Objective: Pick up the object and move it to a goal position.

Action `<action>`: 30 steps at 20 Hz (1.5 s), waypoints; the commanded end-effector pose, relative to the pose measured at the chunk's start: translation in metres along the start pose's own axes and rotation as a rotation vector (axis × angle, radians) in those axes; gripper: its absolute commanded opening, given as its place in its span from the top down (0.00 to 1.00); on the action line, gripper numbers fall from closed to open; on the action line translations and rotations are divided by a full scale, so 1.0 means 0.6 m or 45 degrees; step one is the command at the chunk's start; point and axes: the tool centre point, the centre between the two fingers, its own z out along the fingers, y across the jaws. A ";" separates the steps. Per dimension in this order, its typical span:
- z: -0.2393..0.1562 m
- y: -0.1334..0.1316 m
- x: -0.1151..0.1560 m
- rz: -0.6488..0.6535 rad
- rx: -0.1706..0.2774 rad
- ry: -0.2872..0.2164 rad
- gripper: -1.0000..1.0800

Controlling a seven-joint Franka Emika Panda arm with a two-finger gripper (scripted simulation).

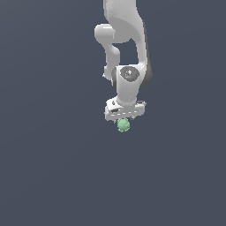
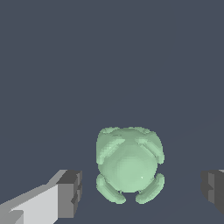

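The object (image 1: 123, 126) is a small pale mint-green lumpy blob. In the exterior view it shows just below the white gripper (image 1: 124, 118), whose fingers are hidden behind the hand from this angle. In the wrist view the object (image 2: 129, 164) lies between the two dark fingertip pads (image 2: 70, 192), with a clear gap on each side. The gripper (image 2: 142, 190) is open and touches nothing. The object is much narrower than the spread of the fingers.
The plain dark grey-blue floor (image 1: 53, 176) surrounds the arm on all sides. The white arm (image 1: 126, 39) rises toward the top of the exterior view. No other objects show.
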 end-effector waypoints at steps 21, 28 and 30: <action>0.090 -0.006 -0.009 -0.015 0.001 -0.004 0.04; 0.091 -0.006 -0.009 -0.015 0.001 -0.004 1.00; 0.091 -0.006 -0.009 -0.015 0.001 -0.004 1.00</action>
